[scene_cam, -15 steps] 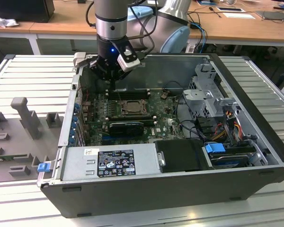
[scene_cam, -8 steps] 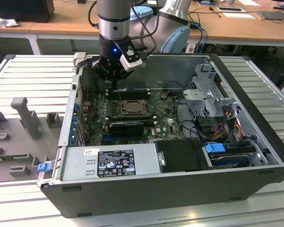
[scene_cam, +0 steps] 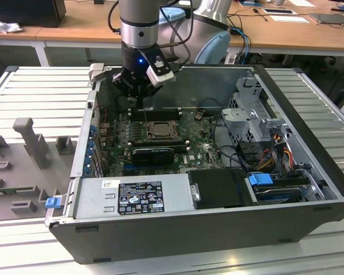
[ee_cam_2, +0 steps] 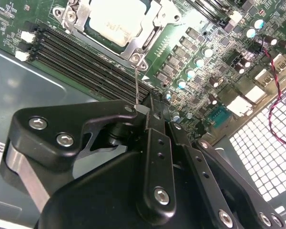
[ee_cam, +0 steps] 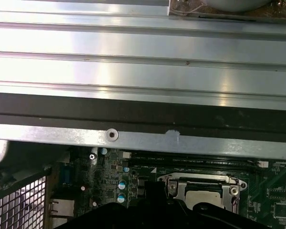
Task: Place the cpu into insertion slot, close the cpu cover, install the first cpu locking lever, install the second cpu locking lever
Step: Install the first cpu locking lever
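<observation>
**Chip is in, cover is down, my empty fingers are beside a thin lever**

The small flat square chip with the silvery-grey face [ee_cam_2: 115, 20] sits in the square socket with the dark metal rim [scene_cam: 156, 131] on the green board [ee_cam_2: 205, 33]. The thin metal frame plate with the big square window [ee_cam_2: 148, 33] lies flat over the chip, so the chip shows through the window. In the first wrist view I see the same frame [ee_cam: 202, 188] shut around the pale chip.

My black fingers [ee_cam_2: 144, 110] are together, and they are just beside the tip of a thin silver wire lever [ee_cam_2: 136, 83]. The lever runs from my fingertips to the corner of the socket. It sits right beside the long black memory slots [ee_cam_2: 81, 59].

What could go wrong, I think: the wire is thin and smooth, so it could slip out of a pinch and spring away. If I push it a bit crooked, it could miss its hook, or scrape the small round parts [ee_cam_2: 190, 74] near it.

The grey metal case [scene_cam: 309, 132] rests on a ribbed grey counter [scene_cam: 40, 86].
</observation>
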### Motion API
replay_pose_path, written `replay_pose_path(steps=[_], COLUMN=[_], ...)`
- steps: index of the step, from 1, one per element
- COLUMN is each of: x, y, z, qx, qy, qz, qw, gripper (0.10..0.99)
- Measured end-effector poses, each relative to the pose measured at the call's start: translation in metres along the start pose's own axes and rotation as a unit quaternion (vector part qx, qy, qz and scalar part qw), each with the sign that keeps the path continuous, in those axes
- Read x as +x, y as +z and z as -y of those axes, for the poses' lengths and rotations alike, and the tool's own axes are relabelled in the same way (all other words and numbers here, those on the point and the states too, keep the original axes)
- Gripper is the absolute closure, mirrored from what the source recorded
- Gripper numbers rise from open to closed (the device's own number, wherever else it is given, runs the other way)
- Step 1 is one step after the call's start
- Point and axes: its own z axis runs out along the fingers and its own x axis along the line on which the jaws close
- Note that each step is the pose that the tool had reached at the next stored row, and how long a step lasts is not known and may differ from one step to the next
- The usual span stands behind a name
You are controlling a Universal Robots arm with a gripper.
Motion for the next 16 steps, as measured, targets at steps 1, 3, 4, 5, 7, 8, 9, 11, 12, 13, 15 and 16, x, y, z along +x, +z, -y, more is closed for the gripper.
replay_pose_path(steps=[1, 3, 4, 5, 7, 8, 9, 11, 12, 13, 15, 16], x=[-0.0003, -0.0008, -0.0012, -0.0015, -0.0025, -0.0031, -0.0034, -0.0041, -0.0044, -0.0046, -0.0051, -0.0056], y=[0.0000, -0.0001, 0.0000, 0.0000, -0.0001, -0.0001, -0.0001, -0.0001, -0.0001, -0.0001, -0.0001, -0.0002], z=[0.0000, 0.0000, 0.0001, 0.0001, 0.0001, 0.0002, 0.0002, 0.0002, 0.0002, 0.0002, 0.0003, 0.0003], qx=[0.0000, 0.0000, 0.0000, 0.0000, 0.0000, 0.0000, 0.0000, 0.0000, 0.0000, 0.0000, 0.0000, 0.0000], qy=[0.000, 0.000, 0.000, 0.000, 0.000, 0.000, 0.000, 0.000, 0.000, 0.000, 0.000, 0.000], qz=[0.0000, 0.0000, 0.0000, 0.0000, 0.0000, 0.0000, 0.0000, 0.0000, 0.0000, 0.0000, 0.0000, 0.0000], qw=[1.0000, 1.0000, 1.0000, 1.0000, 1.0000, 1.0000, 1.0000, 1.0000, 1.0000, 1.0000, 1.0000, 1.0000], gripper=[0.980, 0.980, 0.980, 0.980, 0.980, 0.980, 0.980, 0.980, 0.980, 0.980, 0.980, 0.980])
